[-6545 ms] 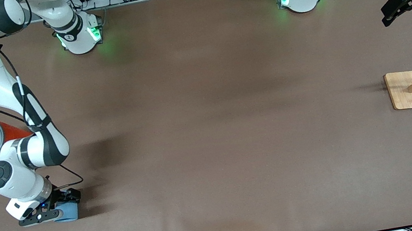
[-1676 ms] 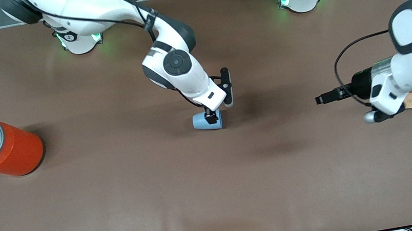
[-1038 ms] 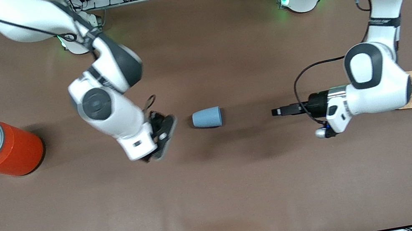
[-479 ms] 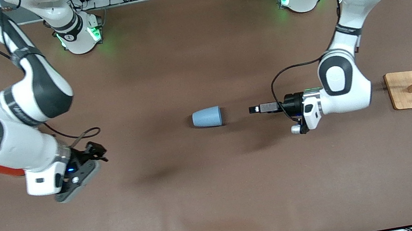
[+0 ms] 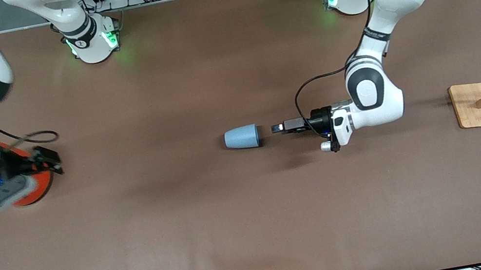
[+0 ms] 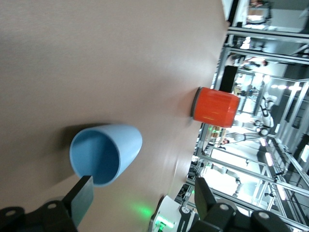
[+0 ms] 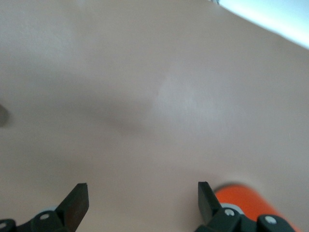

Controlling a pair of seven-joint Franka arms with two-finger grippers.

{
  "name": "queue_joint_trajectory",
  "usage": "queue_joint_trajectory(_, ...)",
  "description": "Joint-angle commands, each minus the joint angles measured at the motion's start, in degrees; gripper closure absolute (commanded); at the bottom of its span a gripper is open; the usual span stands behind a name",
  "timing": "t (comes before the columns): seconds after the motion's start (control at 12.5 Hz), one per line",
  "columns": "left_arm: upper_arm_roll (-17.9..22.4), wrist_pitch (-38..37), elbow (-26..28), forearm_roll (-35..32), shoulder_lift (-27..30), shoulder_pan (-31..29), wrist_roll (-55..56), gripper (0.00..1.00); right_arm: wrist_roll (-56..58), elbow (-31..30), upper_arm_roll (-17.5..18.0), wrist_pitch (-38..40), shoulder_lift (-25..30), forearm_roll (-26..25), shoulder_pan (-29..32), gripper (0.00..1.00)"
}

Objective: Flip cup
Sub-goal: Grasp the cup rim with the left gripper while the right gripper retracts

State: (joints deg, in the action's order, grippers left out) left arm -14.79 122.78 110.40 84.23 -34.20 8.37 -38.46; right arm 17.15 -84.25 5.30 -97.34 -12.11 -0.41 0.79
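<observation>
The light-blue cup (image 5: 242, 137) lies on its side at the middle of the table, its mouth toward the left arm's end. My left gripper (image 5: 276, 127) is low over the table beside the cup's mouth, a short gap away, open and empty. In the left wrist view the cup (image 6: 106, 154) shows its deeper-blue inside, just ahead of the open left gripper (image 6: 143, 195). My right gripper (image 5: 49, 163) is open and empty over the orange can (image 5: 33, 184). The right wrist view shows the open right gripper (image 7: 141, 198) over bare table.
The orange can stands at the right arm's end of the table, mostly hidden by the right arm; it also shows in the left wrist view (image 6: 216, 107) and the right wrist view (image 7: 246, 200). A wooden rack on a square base (image 5: 480, 105) stands at the left arm's end.
The right arm has drawn back from the cup to over the orange can. The left gripper has moved closer to the cup's mouth. The cup has not moved.
</observation>
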Motion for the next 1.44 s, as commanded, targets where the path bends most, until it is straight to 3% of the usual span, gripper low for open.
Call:
queue_joint_trajectory(0.0,-0.07,0.62,-0.01,6.46,-3.49,0.85,-9.59,0.24,-2.46,-1.89,-11.85,4.08,3.92,3.4,-7.53,0.0)
queue_joint_trajectory(0.08,-0.07,0.62,-0.01,7.87,-3.59,1.47,-9.96,0.29,-3.34,-1.8,-14.58,5.57,4.02,3.58,-8.69,0.0)
queue_joint_trajectory(0.24,-0.07,1.58,-0.53,10.16,-4.11,2.88,-9.97,0.33,-5.45,-1.8,-14.35,6.98,5.33,3.75,-7.3,0.0)
queue_joint_trajectory(0.32,-0.07,2.02,-0.97,11.39,-4.73,3.93,-10.05,0.35,-7.46,-1.71,-13.3,8.38,5.86,3.75,-6.16,0.0)
queue_joint_trajectory(0.48,0.02,3.34,-1.15,12.63,-5.34,5.16,-10.06,0.35,-10.02,-1.54,-7.44,11.81,7.18,3.67,0.4,0.0)
queue_joint_trajectory(0.56,0.02,3.34,-1.07,12.63,-5.43,5.17,-10.14,0.35,-10.11,-1.53,-6.97,12.61,8.14,3.67,1.74,0.0)
queue_joint_trajectory(1.12,0.02,5.19,-2.9,13.5,-8.42,7.97,-10.32,0.45,-12.13,-1.27,-10.66,18.5,12.8,2.52,0.7,0.0)
queue_joint_trajectory(1.2,0.02,5.71,-3.0,14.03,-8.51,8.94,-10.32,0.5,-12.31,-1.27,-10.74,19.46,13.5,2.52,0.88,0.0)
queue_joint_trajectory(1.28,0.02,6.94,-3.09,14.91,-8.51,9.64,-10.32,0.6,-12.23,-1.44,-10.74,19.38,14.29,2.35,1.23,0.0)
queue_joint_trajectory(1.36,0.02,7.56,-3.52,15.09,-8.86,10.26,-10.32,0.81,-11.79,-1.45,-10.66,18.51,14.74,1.56,1.49,0.0)
